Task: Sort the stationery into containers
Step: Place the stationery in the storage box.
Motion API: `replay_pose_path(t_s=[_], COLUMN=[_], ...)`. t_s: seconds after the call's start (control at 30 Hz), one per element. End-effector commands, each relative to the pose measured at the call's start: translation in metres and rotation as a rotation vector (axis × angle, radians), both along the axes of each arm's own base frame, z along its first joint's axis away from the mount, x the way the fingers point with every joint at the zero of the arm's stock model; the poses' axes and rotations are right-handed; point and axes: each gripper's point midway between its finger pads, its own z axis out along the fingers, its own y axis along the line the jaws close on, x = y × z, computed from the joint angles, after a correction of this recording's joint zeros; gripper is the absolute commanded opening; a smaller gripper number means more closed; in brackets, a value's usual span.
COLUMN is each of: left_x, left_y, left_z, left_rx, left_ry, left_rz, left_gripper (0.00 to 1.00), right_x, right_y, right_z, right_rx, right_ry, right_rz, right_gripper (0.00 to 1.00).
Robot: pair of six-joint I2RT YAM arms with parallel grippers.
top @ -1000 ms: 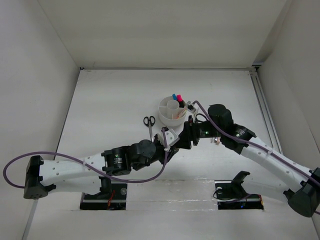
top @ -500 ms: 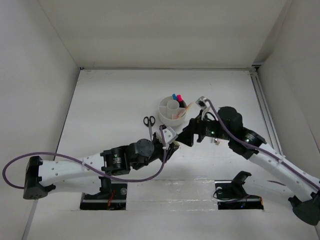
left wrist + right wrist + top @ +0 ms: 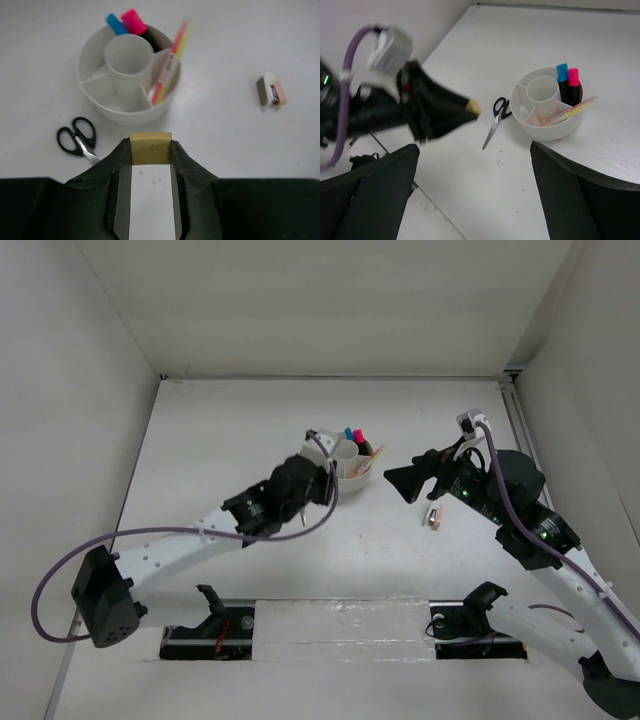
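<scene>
Right gripper [image 3: 474,165] just backing off rightward, jaws spreading wide, holding nothing. Thin pens [image 3: 172,60] now leaning in organiser [image 3: 125,117] rim compartment, so pen step looking done. Left gripper [image 3: 150,150] swinging up over organiser, clenching tan eraser [image 3: 150,145], a matte rubbery block. Organiser sitting mid-worktop toward far edge: round, smooth white plastic. Scissors [image 3: 75,137] lying beside it; pink eraser [image 3: 270,91] lying toward right edge, both waiting.

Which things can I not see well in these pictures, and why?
Top view: the left arm hides the scissors and the tan eraser in the left gripper.
Right wrist view: left gripper blurred; loose eraser outside the frame.
Left wrist view: loose eraser's label too small.
</scene>
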Motion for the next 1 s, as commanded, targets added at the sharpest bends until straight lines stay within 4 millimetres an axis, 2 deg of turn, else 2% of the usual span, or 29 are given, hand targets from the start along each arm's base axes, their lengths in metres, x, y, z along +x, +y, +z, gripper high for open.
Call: replay_pose_path(t_s=[0.0,0.03,0.1,0.13,0.17,0.2,0.27,0.3,0.37,0.4,0.47,0.5,0.53,0.63,0.77,0.93,0.97], left_x=[0.048,0.075,0.093,0.116,0.133,0.132,0.146,0.151,0.147,0.144,0.136,0.132,0.130,0.120,0.128,0.144,0.152], left_y=[0.007,0.013,0.024,0.037,0.036,0.042,0.041,0.042,0.036,0.039,0.038,0.043,0.041,0.026,0.027,0.032,0.029], left_z=[0.044,0.058,0.057,0.085,0.069,0.056,0.053,0.054,0.048,0.034,0.028,0.015,0.010,0.017,0.013,0.001,-0.002], left_rx=[-0.100,-0.084,0.012,-0.009,0.017,0.044,0.044,0.050,-0.011,-0.016,-0.115,-0.128,-0.151,-0.261,-0.359,-0.373,-0.369], left_ry=[-0.004,-0.019,-0.002,-0.031,0.032,0.132,0.195,0.188,0.239,0.277,0.368,0.421,0.451,0.498,0.549,0.564,0.562], left_rz=[-0.023,0.002,-0.018,0.020,0.036,0.064,0.169,0.187,0.221,0.255,0.345,0.387,0.400,0.478,0.618,0.759,0.782], left_gripper=[0.00,0.00,0.00,0.00,0.00,0.00,0.00,0.00,0.00,0.00,0.00,0.00,0.00,0.00,0.00,0.00,0.00], right_x=[-0.002,-0.001,-0.006,-0.008,-0.009,-0.009,-0.010,-0.012,-0.010,-0.010,-0.011,-0.013,-0.011,-0.013,-0.017,-0.020,-0.020], right_y=[-0.010,-0.011,-0.010,-0.009,-0.008,-0.006,-0.007,-0.008,-0.012,-0.014,-0.017,-0.022,-0.025,-0.028,-0.030,-0.036,-0.036], right_z=[0.017,0.017,0.017,0.017,0.017,0.010,0.002,0.005,0.003,-0.002,-0.002,0.000,-0.002,0.003,0.007,0.012,0.012], right_rx=[-0.043,-0.060,-0.066,-0.065,-0.063,-0.077,-0.083,-0.078,-0.086,-0.099,-0.114,-0.124,-0.132,-0.128,-0.103,-0.093,-0.093], right_ry=[-0.074,-0.090,-0.097,-0.097,-0.097,-0.090,-0.080,-0.089,-0.095,-0.077,-0.075,-0.080,-0.073,-0.080,-0.082,-0.086,-0.086], right_rz=[-0.013,-0.010,0.015,0.025,0.035,0.048,0.049,0.048,0.028,0.020,0.011,-0.003,-0.020,-0.030,-0.034,-0.055,-0.055], right_gripper=[0.99,0.99,0.99,0.99,0.99,0.99,0.99,0.99,0.99,0.99,0.99,0.99,0.99,0.99,0.99,0.99,0.99])
